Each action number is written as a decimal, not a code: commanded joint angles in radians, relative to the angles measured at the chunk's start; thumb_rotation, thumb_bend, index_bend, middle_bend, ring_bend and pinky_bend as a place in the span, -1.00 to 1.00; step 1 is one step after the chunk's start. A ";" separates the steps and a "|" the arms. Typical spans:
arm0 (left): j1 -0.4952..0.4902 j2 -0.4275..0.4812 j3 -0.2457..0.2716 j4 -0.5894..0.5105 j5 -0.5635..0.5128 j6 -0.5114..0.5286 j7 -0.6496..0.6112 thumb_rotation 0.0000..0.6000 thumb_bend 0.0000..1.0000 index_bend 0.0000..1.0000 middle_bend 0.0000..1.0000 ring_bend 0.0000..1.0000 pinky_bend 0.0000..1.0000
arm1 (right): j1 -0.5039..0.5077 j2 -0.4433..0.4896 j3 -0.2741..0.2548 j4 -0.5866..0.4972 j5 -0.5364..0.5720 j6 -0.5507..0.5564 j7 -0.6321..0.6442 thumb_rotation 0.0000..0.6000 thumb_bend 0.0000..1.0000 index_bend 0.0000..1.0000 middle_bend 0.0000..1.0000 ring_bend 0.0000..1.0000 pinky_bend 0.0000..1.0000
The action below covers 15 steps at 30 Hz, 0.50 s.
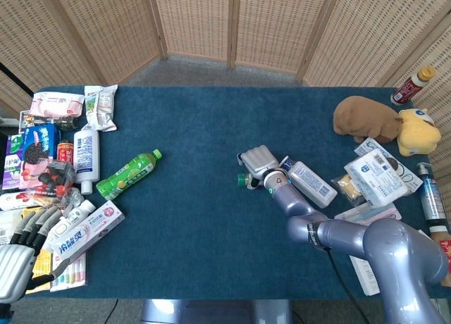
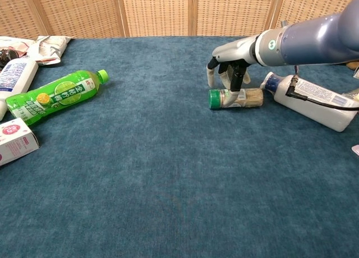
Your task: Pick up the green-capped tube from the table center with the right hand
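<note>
One green-capped beige tube (image 2: 236, 98), one green plastic drink bottle (image 1: 127, 175), two white bottles (image 1: 86, 156) (image 1: 307, 181), two plush toys (image 1: 366, 118) (image 1: 417, 130), two metallic robot hands (image 1: 257, 161) (image 1: 15, 260).

Glossy silver-blue arm (image 2: 314, 42), pale grey hand (image 2: 227, 64), seemingly black cable (image 2: 328, 99).

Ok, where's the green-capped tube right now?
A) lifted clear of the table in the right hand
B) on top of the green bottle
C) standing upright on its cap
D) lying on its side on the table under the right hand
D: the green-capped tube lies flat on the table, with the right hand over it.
</note>
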<state>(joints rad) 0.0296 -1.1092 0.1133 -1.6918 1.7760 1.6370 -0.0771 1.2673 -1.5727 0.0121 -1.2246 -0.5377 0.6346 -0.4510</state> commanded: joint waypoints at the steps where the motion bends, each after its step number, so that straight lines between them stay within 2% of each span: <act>1: 0.004 0.002 0.005 0.006 0.008 0.008 -0.013 1.00 -0.39 -1.00 -1.00 -1.00 -1.00 | -0.049 -0.020 0.030 0.016 -0.080 0.021 0.063 1.00 -0.66 0.02 0.78 0.28 0.53; 4: 0.009 0.006 0.007 0.013 0.008 0.019 -0.031 1.00 -0.39 -1.00 -1.00 -1.00 -1.00 | -0.091 -0.017 0.056 0.012 -0.154 0.047 0.128 1.00 -0.66 0.19 0.96 0.50 0.71; 6: 0.012 0.006 0.006 0.019 0.005 0.024 -0.038 1.00 -0.39 -1.00 -1.00 -1.00 -1.00 | -0.113 0.004 0.069 -0.004 -0.194 0.065 0.155 1.00 -0.67 0.28 1.00 0.62 0.79; 10: 0.012 0.001 0.005 0.028 0.005 0.023 -0.049 1.00 -0.39 -1.00 -1.00 -1.00 -1.00 | -0.145 0.076 0.101 -0.094 -0.232 0.107 0.183 1.00 -0.67 0.31 1.00 0.68 0.81; 15: 0.007 -0.010 0.006 0.034 0.011 0.017 -0.049 1.00 -0.39 -1.00 -1.00 -1.00 -1.00 | -0.186 0.194 0.141 -0.261 -0.252 0.180 0.191 1.00 -0.67 0.30 1.00 0.68 0.81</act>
<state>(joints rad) 0.0372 -1.1182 0.1190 -1.6585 1.7869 1.6541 -0.1264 1.1111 -1.4431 0.1227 -1.4038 -0.7717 0.7685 -0.2723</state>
